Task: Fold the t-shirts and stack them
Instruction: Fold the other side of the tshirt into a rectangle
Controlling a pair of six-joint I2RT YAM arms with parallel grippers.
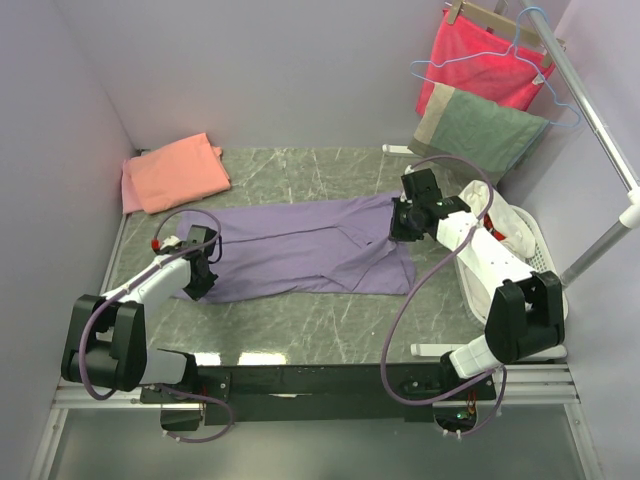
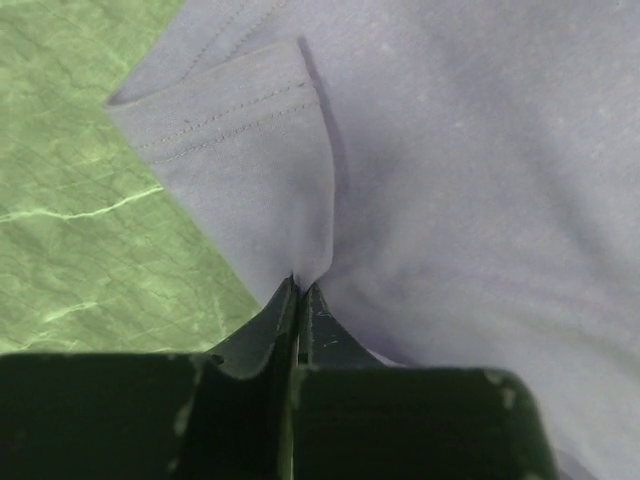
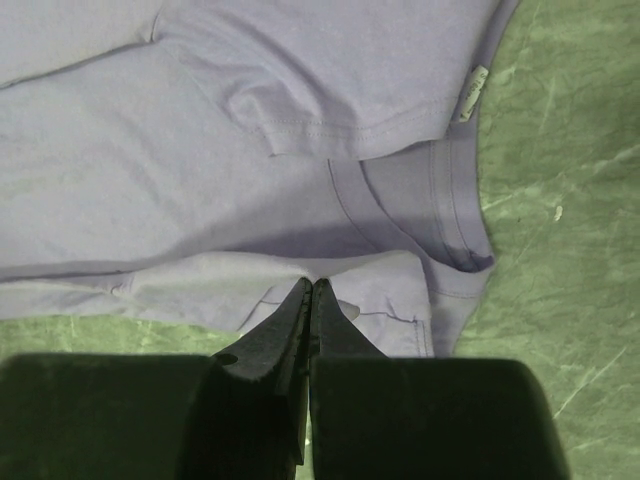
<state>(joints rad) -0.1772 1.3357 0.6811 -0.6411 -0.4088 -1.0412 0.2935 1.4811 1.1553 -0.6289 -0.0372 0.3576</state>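
Observation:
The lavender-purple t-shirt (image 1: 300,245) lies spread across the middle of the green marbled table. My left gripper (image 1: 197,262) is at the shirt's left end, shut on a pinch of its cloth (image 2: 300,262) beside a folded hem. My right gripper (image 1: 405,222) is at the shirt's right end, shut on a fold of its cloth (image 3: 330,272) close to the collar (image 3: 450,220). The salmon-pink t-shirt (image 1: 172,172) lies folded at the table's back left corner, away from both grippers.
A bright red cloth (image 1: 480,55) and a grey-green towel (image 1: 475,128) hang from a rail at the back right, with a blue hanger (image 1: 520,50). A white basket (image 1: 525,240) stands at the table's right edge. Walls close in left and back.

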